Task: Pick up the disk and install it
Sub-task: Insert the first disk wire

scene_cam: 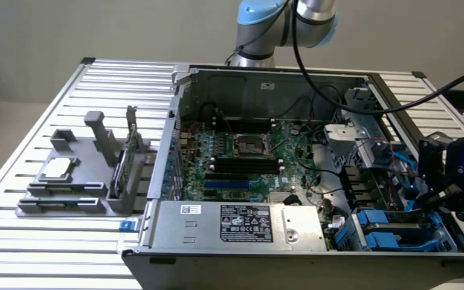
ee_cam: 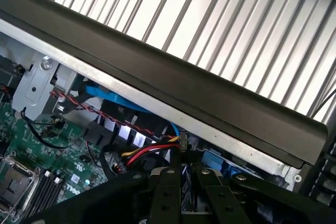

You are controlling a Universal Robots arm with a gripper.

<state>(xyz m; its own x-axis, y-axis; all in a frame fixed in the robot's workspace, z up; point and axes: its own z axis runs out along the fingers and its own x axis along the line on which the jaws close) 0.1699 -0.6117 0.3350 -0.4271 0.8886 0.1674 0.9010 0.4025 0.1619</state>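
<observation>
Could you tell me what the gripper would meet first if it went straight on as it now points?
Probably the red and yellow cable bundle just ahead of the gripper; a blue drive carrier lies close beside it, and depth is unclear.

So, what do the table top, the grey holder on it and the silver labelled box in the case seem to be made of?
Table top: probably bare aluminium, matt; pale ribbed slats with a metallic sheen. Grey holder: likely matt plastic; uniform grey, blocky, no glint. Silver box: likely plated sheet steel; flat folded panels, dull shine.
</observation>
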